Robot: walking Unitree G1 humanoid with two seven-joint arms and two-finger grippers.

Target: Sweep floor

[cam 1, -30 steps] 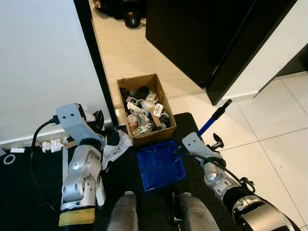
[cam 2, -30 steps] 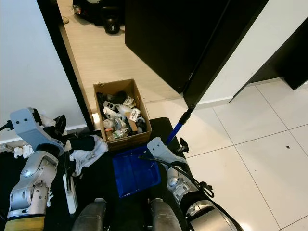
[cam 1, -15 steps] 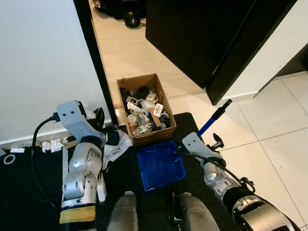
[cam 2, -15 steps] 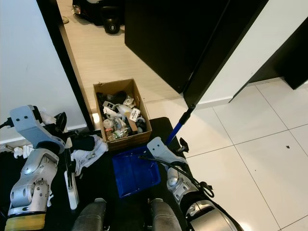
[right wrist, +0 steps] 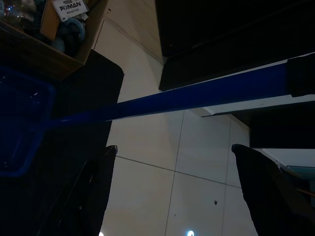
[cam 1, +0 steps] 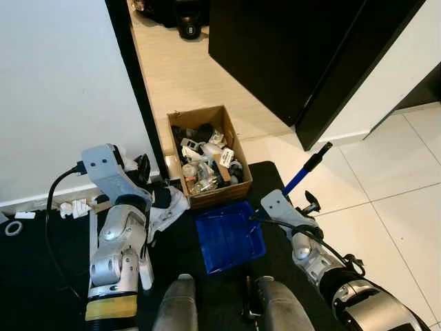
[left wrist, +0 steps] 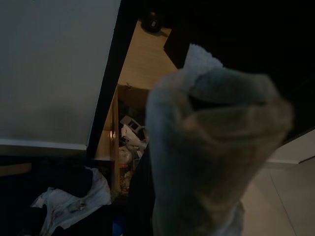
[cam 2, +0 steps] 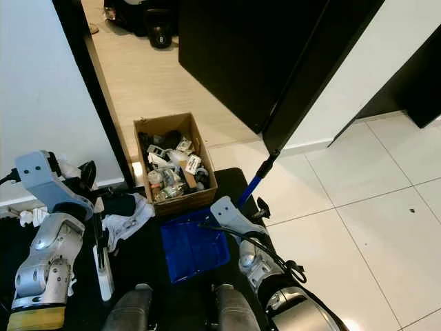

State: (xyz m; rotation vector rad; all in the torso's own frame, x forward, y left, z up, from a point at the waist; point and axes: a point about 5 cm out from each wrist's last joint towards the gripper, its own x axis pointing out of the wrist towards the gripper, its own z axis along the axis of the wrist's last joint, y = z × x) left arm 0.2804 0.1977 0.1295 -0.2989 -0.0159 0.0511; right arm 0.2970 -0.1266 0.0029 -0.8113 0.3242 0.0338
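A blue dustpan point(cam 1: 229, 236) lies on the black mat point(cam 1: 41, 255) in front of my knees. Its blue handle point(cam 1: 303, 174) slants up to the right. My right gripper point(right wrist: 182, 182) is open beside that handle, fingers wide apart, and the handle point(right wrist: 197, 96) crosses just beyond the fingertips without being clamped. My left gripper point(cam 1: 143, 167) is raised by the white wall, pointing at the doorway. In the left wrist view a pale grey cloth-like lump point(left wrist: 211, 147) covers the fingers. A white crumpled cloth point(cam 1: 169, 207) lies on the mat beside the left arm.
A cardboard box point(cam 1: 207, 155) full of small junk stands at the mat's far edge, just behind the dustpan. A black open door point(cam 1: 344, 89) stands to the right, with white tiles point(cam 1: 393, 179) beyond it. A kettlebell point(cam 1: 189, 27) sits down the wooden hallway. A white stick-like object point(cam 2: 103, 276) lies by my left arm.
The left arm has shifted very slightly. The dustpan, box and right arm stay where they were.
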